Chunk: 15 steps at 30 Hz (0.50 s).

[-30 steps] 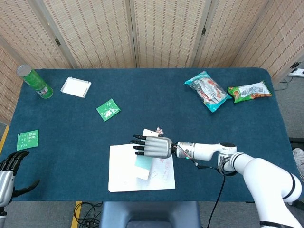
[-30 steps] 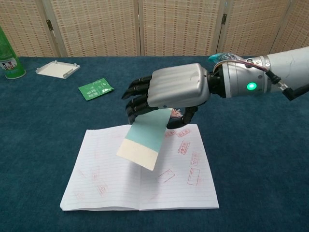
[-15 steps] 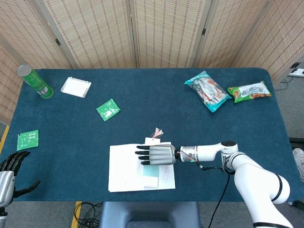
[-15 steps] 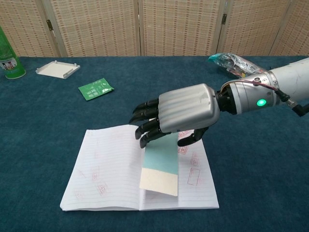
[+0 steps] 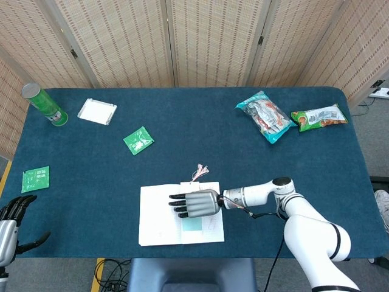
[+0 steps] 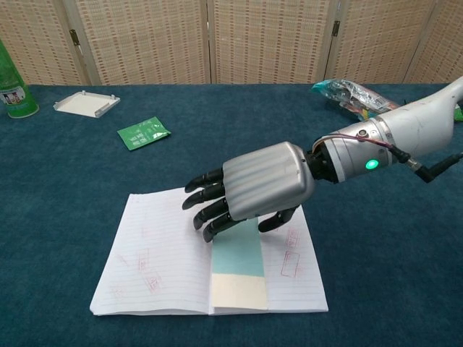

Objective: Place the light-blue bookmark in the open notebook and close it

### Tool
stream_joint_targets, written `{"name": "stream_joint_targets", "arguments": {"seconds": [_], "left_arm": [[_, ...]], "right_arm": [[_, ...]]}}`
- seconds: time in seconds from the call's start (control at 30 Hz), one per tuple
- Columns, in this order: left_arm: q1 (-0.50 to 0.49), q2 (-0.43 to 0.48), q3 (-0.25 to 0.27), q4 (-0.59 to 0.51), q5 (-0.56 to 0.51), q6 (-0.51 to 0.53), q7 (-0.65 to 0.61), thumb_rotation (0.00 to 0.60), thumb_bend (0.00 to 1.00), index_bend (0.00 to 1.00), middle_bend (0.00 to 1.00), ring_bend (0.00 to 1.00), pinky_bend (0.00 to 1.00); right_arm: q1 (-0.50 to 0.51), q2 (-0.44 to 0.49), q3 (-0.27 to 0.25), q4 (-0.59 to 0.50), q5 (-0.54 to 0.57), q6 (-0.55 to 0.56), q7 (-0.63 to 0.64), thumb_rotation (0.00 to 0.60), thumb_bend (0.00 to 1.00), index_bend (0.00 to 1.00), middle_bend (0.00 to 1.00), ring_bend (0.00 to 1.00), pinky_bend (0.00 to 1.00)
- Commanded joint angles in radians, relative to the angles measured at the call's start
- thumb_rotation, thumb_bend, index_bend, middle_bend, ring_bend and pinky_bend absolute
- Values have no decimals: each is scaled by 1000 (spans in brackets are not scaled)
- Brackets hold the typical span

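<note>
The open notebook [image 5: 159,213] [image 6: 159,260] lies flat near the table's front edge, with red stamps on its pages. On its right page, by the centre fold, lies the light-blue bookmark [image 5: 191,223] [image 6: 239,267], its cream end at the front edge. My right hand [image 5: 196,204] [image 6: 253,191] hangs low over the bookmark's far end but leaves the white far tip showing. Its fingers point left with the thumb underneath, still pinching that end. My left hand [image 5: 12,222] hovers at the front left corner with fingers apart and nothing in it. It shows only in the head view.
A pink tassel [image 5: 199,170] lies just beyond the notebook's far edge. Further off are a green packet [image 5: 138,140] [image 6: 144,133], a white tray [image 5: 97,111] [image 6: 87,104], a green can [image 5: 45,104] [image 6: 13,83], another green packet [image 5: 35,179], and snack bags [image 5: 264,117] [image 5: 318,117].
My right hand has come down and toward the front with the bookmark. The bookmark went from hanging tilted in the air to lying flat on the right page. The left hand stayed put.
</note>
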Motion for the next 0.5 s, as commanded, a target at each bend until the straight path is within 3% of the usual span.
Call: {"name": "stream_joint_targets", "arguments": {"seconds": [0.03,0.5], "left_arm": [[1,-1,0,2,-2,0,-1,600,173,185,198,143,219],[8,0,0,3,-2,5,-5,600,172,185,198,142,219]], "right_arm": [[6,-21,-12,32,-1,7,15,600,275,306,157,3,52],[16,-58,-35,107,16,27,34,600,265,306,141,3,38]]}}
